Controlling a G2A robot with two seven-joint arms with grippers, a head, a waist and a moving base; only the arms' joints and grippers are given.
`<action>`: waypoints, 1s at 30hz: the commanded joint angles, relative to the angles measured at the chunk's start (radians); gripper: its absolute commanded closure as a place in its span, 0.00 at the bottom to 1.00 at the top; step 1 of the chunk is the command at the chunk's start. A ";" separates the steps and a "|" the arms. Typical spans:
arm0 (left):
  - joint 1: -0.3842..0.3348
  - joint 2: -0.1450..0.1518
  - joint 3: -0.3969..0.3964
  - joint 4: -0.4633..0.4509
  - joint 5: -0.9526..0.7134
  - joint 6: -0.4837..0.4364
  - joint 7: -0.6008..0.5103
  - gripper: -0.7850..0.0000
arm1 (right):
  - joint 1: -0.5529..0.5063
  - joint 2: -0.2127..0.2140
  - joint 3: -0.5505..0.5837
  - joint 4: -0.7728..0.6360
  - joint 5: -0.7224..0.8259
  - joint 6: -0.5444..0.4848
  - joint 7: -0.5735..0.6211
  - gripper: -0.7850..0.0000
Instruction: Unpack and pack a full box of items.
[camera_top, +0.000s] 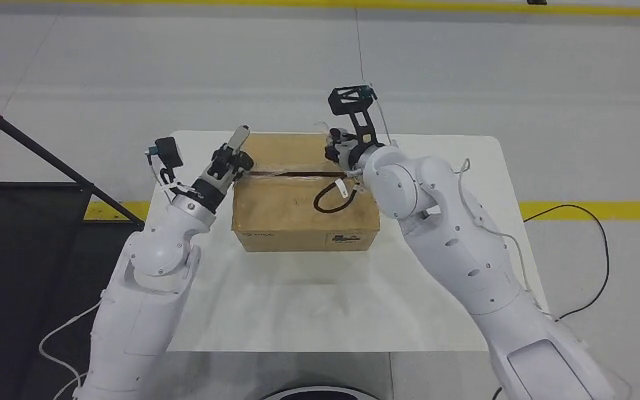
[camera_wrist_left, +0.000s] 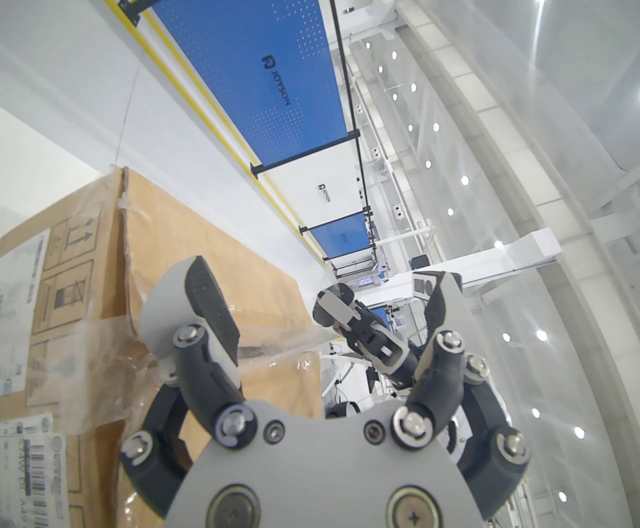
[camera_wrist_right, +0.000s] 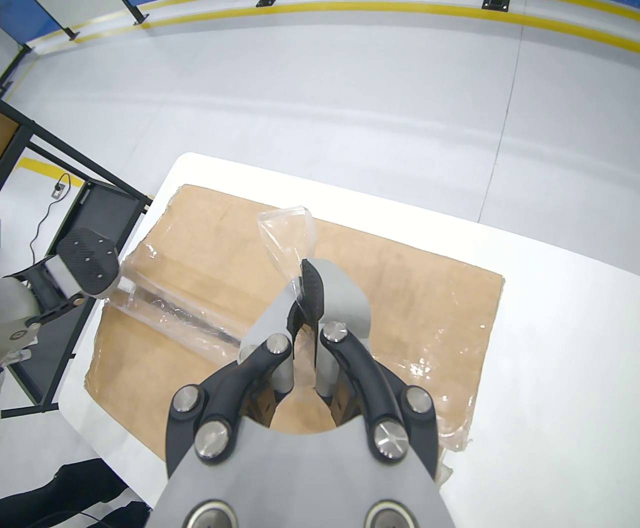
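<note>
- While the right fingers (camera_wrist_right: 312, 295) clench the tape's (camera_wrist_right: 285, 235) lifted end, its stuck length runs along the box (camera_wrist_right: 415, 300) below, toward the left fingers (camera_wrist_left: 210, 305).
- Those gape, released, beside the box's far end.

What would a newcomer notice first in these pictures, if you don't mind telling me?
A closed cardboard box sits in the middle of the white table. Above its top, the right gripper is shut on a strip of clear tape lifted from the centre seam. The left gripper stands open at the box's opposite end, by the taped edge.
</note>
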 joint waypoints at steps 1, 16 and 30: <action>-0.015 -0.001 0.019 0.018 0.004 0.006 -0.018 0.00 | -0.025 0.004 0.014 -0.017 0.000 -0.012 -0.008 1.00; -0.021 -0.011 0.101 0.045 0.039 -0.003 -0.019 0.00 | -0.128 0.014 0.071 -0.091 -0.032 -0.033 -0.011 0.50; -0.028 -0.018 0.122 0.064 0.038 -0.011 -0.001 0.00 | -0.288 0.044 0.278 -0.274 0.035 -0.034 -0.052 0.11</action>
